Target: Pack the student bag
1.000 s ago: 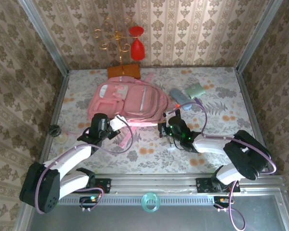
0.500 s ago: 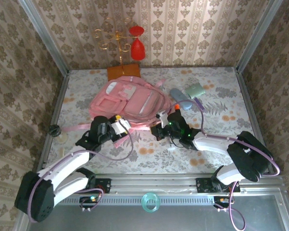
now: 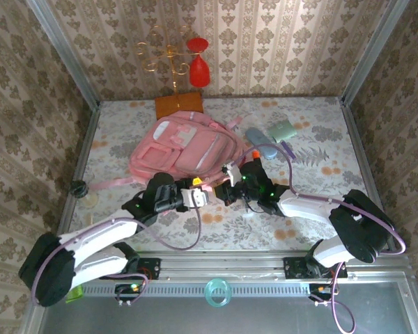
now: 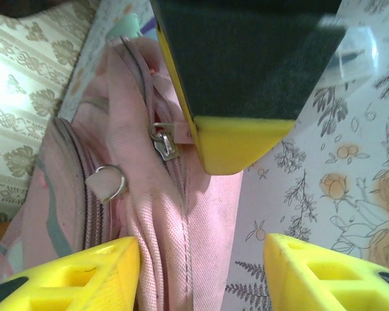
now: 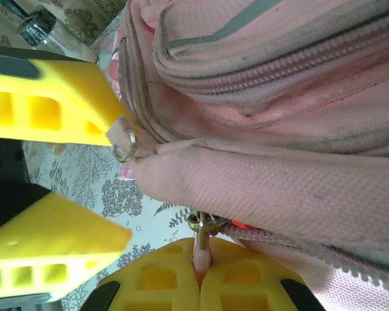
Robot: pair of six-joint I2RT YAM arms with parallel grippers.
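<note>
Floral tabletop [image 3: 334, 139], pink backpack [image 3: 184, 149] lying flat. My right fingers [image 5: 240, 278] pinch a zipper pull [image 5: 200, 241], its tab hidden between them. My left fingers [image 4: 71, 275] are spread apart over the bag's seam.

Left arm [image 3: 97, 240] and right arm [image 3: 303, 207] are showing white links with bulky black joint housings. Purple cables [image 3: 297, 169] are looping along both. Fingers [image 4: 71, 272] are showing yellow, moulded with hollow cells. Green light [image 3: 254, 181] is glowing on the right wrist.
</note>
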